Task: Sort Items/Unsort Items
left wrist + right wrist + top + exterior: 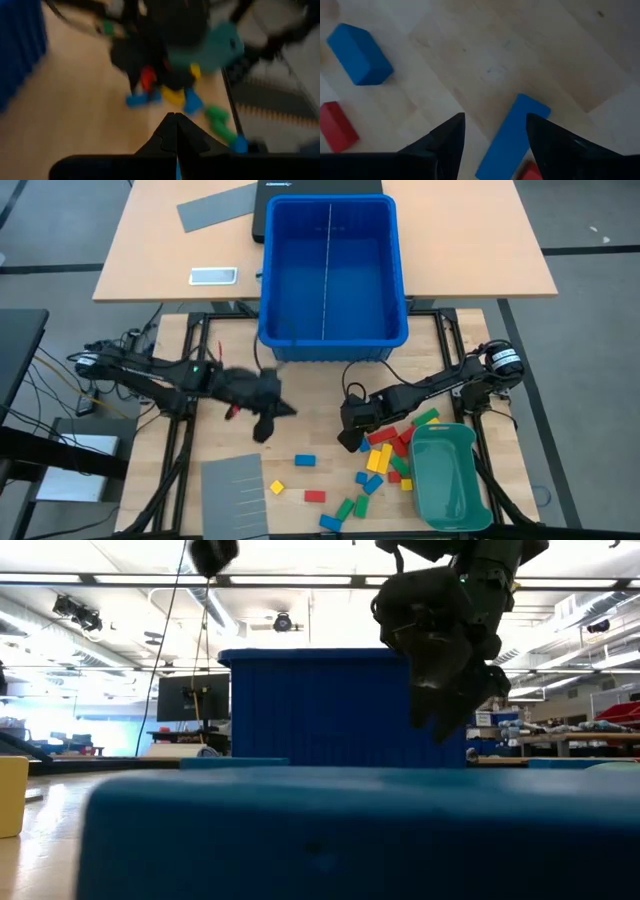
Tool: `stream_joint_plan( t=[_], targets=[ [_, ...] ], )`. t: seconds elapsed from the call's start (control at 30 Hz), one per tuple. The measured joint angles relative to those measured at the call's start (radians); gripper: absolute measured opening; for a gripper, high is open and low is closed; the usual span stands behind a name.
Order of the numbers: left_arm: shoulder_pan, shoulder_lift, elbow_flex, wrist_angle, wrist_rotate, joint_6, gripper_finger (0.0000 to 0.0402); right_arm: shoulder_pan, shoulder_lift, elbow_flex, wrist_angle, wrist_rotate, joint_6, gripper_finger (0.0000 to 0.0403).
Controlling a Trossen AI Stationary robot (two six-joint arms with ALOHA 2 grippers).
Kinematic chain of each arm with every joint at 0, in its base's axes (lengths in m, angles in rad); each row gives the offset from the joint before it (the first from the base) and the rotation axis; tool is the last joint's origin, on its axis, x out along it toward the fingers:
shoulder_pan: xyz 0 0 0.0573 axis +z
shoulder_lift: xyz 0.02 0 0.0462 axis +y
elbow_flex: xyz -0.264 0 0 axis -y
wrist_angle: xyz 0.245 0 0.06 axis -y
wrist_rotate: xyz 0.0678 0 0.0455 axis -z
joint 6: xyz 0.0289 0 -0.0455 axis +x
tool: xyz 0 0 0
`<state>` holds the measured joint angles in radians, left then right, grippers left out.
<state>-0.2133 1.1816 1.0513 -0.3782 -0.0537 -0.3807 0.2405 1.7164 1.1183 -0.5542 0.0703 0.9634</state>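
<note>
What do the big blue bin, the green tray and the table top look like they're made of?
Blue bin: probably molded plastic, with a smooth uniform color and a thick rolled rim. Green tray: likely plastic too, slightly glossy with rounded corners. Table top: looks like light wood or wood-look laminate, matte with faint grain.

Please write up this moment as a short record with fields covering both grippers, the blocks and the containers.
left gripper: shut, nothing visibly held, above the bare wooden table
right gripper: open, fingers either side of a blue rectangular block lying on the table
loose blocks: red, yellow, green and blue, scattered beside the tray
teal-green oblong plastic tray: no blocks visible inside
large blue plastic bin: beyond both arms
grey slotted divider sheet: flat, near the left arm
</note>
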Motion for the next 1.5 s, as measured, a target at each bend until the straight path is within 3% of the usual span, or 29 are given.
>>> stream_joint_plan(
  t=[0.3, 0.6, 0.8, 1.13, 1.5],
  targets=[
    [-0.264, 0.006, 0.024, -0.341, -0.072, -0.261, 0.0, 0.0, 0.0, 0.0, 0.06, -0.012, -0.005, 0.0211],
    [-0.508, 0.11, 0.021, -0.529, -0.064, -0.494, 0.0, 0.0, 0.0, 0.0, 0.081, -0.018, 0.0, 0.0203],
    [-0.577, 0.208, -0.06, -0.447, -0.065, -0.616, 0.0, 0.001, 0.0, 0.0, 0.099, -0.023, 0.002, 0.0201],
    [-0.587, 0.279, -0.277, -0.15, -0.057, -0.641, 0.0, 0.001, 0.0, 0.001, 0.113, -0.062, 0.015, 0.0198],
    [-0.531, 0.291, -0.39, -0.102, -0.047, -0.63, 0.0, 0.009, -0.004, 0.001, 0.121, -0.105, 0.03, 0.0197]
  ],
)
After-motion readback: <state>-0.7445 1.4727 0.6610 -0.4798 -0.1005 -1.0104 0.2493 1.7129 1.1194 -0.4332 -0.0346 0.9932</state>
